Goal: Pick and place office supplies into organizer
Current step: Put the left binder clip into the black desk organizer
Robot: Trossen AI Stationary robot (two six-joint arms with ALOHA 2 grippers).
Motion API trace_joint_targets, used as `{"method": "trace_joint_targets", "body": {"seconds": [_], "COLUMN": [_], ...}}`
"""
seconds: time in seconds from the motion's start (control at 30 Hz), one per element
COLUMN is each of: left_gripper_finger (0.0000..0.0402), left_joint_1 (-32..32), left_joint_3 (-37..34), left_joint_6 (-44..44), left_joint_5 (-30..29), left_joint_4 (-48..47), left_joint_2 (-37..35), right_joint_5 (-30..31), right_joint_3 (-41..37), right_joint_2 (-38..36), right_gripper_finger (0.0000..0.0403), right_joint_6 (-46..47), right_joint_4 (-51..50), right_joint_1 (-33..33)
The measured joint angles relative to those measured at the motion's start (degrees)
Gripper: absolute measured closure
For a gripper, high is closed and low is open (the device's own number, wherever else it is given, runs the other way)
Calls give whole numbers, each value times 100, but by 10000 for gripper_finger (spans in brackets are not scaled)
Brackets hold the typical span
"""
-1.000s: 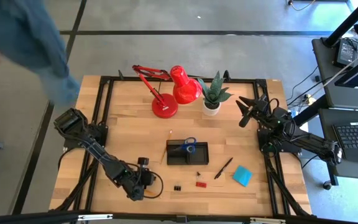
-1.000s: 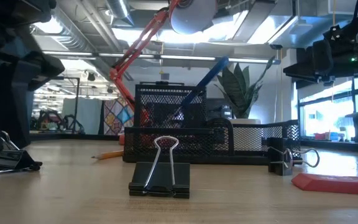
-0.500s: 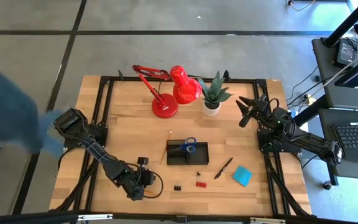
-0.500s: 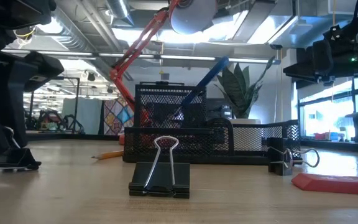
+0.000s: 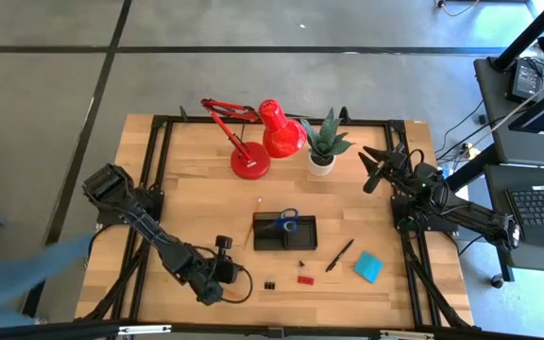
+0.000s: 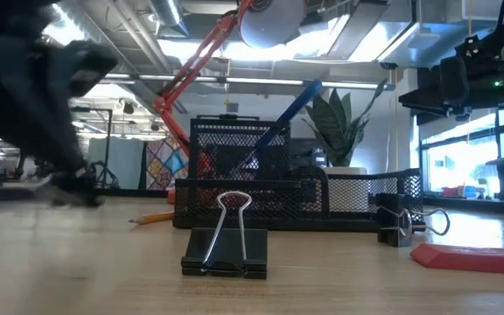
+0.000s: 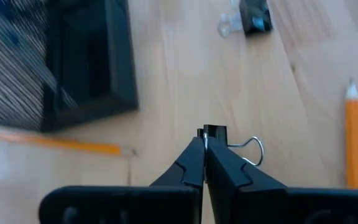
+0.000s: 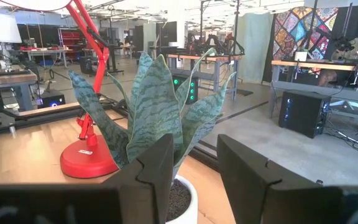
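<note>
Pale wooden tabletop in a black metal frame, grey concrete floor around it. Low black mesh organizer tray sits mid-table, blue-handled scissors standing in it. Orange wooden pencil lies just beside the tray's left edge. In front of the tray, apart from it: small black binder clip, tiny red eraser, black pen lying at a slant, blue square note pad near the right front corner.

Left gripper low over the front-left of the table, near the loose clip. Left wrist view: fingers pressed together, pinching a second small black binder clip with wire handles, held over bare wood.

Right gripper waits at the back right, beside a potted green plant in a white pot; its fingers are spread, nothing between them. Red desk lamp stands at the back centre, left of the plant.
</note>
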Motion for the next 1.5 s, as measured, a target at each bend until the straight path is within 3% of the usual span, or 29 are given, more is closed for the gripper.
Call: {"method": "trace_joint_targets", "body": {"seconds": [0.33, 0.57, 1.0, 1.27, 1.5], "left_gripper_finger": [399, 399, 399, 398, 398], "left_joint_1": [470, 908, 1945, 2141, 2156], "left_joint_3": [628, 662, 662, 481, 436], "left_joint_6": [1524, 2279, 2195, 1931, 1703], "left_joint_5": [-395, -584, 1222, 1605, 1601], "left_joint_4": [28, 291, 378, 415, 412], "left_joint_2": [-4, -4, -4, -4, -4], "right_joint_5": [2, 1, 2, 2, 2], "right_joint_3": [0, 1, 0, 2, 1], "right_joint_2": [0, 0, 0, 0, 0], "right_gripper_finger": [275, 275, 275, 275, 275], "right_joint_6": [-22, -22, -181, -162, -148], "right_joint_4": [-2, 0, 0, 0, 0], "right_joint_1": [0, -1, -2, -2, 0]}}
